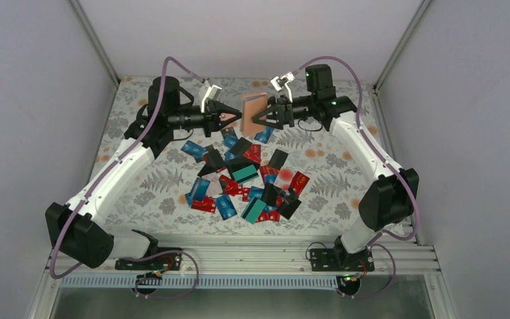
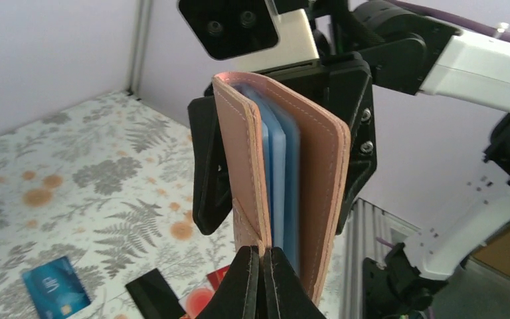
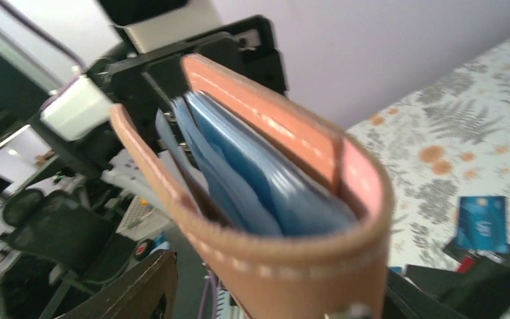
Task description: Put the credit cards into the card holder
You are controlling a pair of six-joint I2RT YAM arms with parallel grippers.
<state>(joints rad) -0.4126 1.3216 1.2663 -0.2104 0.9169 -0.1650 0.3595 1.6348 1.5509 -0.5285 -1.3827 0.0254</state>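
The tan card holder (image 1: pixel 254 113) is held upright in the air at the back of the table, between both grippers. My right gripper (image 1: pixel 267 114) is open around it, one black jaw on each outer side. My left gripper (image 1: pixel 229 117) is shut on the edge of its left flap (image 2: pixel 252 199). Several blue cards (image 2: pixel 280 173) stand inside the holder (image 2: pixel 319 179). In the right wrist view the holder (image 3: pixel 305 266) gapes open with the blue cards (image 3: pixel 259 179) in it. Many loose credit cards (image 1: pixel 246 181) in blue, red, black and teal lie piled mid-table.
The floral table cover (image 1: pixel 153 179) lies between white walls with metal corner posts (image 1: pixel 96 40). A metal rail (image 1: pixel 252 256) runs along the near edge by the arm bases. A loose blue card (image 2: pixel 54 287) and a black one (image 2: pixel 154 292) lie below the holder.
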